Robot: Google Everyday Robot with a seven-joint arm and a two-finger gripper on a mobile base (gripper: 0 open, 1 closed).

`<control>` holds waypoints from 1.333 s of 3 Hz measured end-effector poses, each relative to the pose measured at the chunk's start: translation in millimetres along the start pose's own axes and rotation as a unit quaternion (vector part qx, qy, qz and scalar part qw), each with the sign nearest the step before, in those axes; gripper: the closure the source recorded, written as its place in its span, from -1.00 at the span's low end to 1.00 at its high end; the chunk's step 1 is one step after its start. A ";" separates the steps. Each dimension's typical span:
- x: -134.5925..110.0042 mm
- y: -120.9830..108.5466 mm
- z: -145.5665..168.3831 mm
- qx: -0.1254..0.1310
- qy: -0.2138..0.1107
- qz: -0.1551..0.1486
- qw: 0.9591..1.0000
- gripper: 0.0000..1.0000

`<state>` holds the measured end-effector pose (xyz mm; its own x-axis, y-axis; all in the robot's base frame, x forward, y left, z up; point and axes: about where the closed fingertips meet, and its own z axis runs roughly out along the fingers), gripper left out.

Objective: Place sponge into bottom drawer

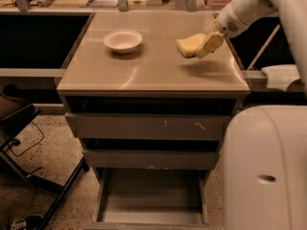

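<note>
Cabinet top (144, 73) taken as reference for all places.

- Gripper (201, 51): seen over the right rear part of the cabinet top, reaching in from the right edge. It is clenched on the sponge (188, 45); one pale finger is laid across the sponge's right end.
- Sponge: held just clear of the cabinet top, judged from the shadow cast on the surface beneath and slightly forward of it. Its free bulk projects from the gripper toward the middle of the cabinet top. Its long axis is judged to run roughly side to side, along the cabinet top's width.
- Bottom drawer (153, 193): found well below the cabinet top and pulled out past its front edge. The floor is exposed and nothing is seen lying in it.
- Key relation: the drawer opening lies forward of and far beneath the held sponge, nearer the cabinet top's centre line than the gripper is. A carry out over the front edge, then downward and slightly inward, is judged to be needed. The two upper drawer fronts must be cleared on the descent.

Counts: one sponge, one white bowl (123, 40) on the left rear of the cabinet top, three drawers beneath it (upper drawer (148, 127), middle drawer (148, 159), bottom drawer), one gripper.
</note>
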<state>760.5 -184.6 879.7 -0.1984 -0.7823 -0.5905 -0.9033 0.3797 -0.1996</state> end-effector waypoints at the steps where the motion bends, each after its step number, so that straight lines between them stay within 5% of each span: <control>1: 15.8 -7.4 -87.7 0.100 -0.029 -0.022 0.994 1.00; 2: 8.3 17.6 -185.2 0.193 -0.073 -0.042 0.978 1.00; 3: -32.3 88.4 -256.9 0.235 -0.110 -0.089 0.962 1.00; 4: -49.7 132.3 -273.2 0.233 -0.109 -0.105 0.961 1.00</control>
<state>546.9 -230.3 1096.2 0.0987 -0.7634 -0.6384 -0.6367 0.4446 -0.6301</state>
